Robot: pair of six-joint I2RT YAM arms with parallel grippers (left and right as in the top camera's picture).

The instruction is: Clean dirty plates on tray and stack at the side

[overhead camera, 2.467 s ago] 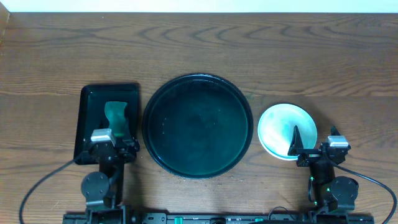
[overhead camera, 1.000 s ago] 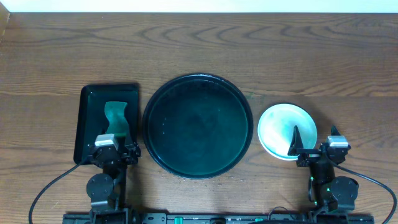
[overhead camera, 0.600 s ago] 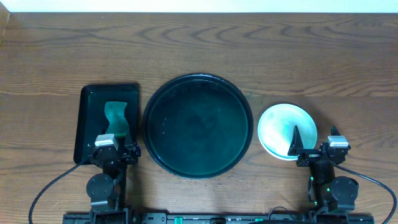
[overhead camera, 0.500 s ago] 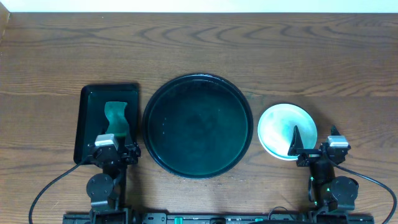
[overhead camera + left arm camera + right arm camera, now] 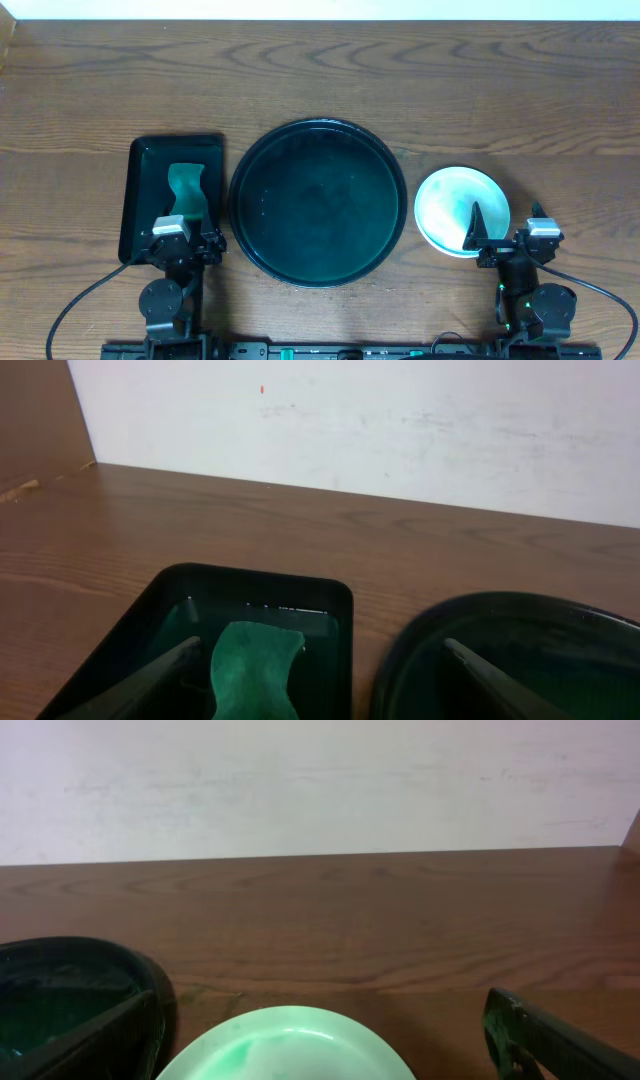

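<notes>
Two robot arms are resting at the near edge of a brown wood-grain bench (image 5: pixel 320 70), with a pale wall (image 5: pixel 400 420) rising behind its far edge. The tray (image 5: pixel 320 203), a large round black disc with a raised rim and a glossy, faintly green-reflecting floor, is sitting at the centre of the bench.

To its right and apart from it, the plates (image 5: pixel 445 205) are lying directly on the wood. They are showing from above as one small round disc, pale turquoise fading to white, with a green smear across its smooth face. How many are lying beneath the top one cannot be told.

The right end effector (image 5: pixel 320 1005) is hovering well above the near right part of the plates. Its thin dark fingers are standing wide apart and gripping nothing, with one finger (image 5: pixel 474 226) lying across the rim as seen from above.

To the tray's left, a smaller rectangular black tray (image 5: pixel 140 200) with rounded corners is holding a flat green wiping pad (image 5: pixel 185 188) with a waisted, wavy outline. The left end effector (image 5: pixel 322 655) is hovering at the near end of this tray, its fingers spread wide and holding nothing.
</notes>
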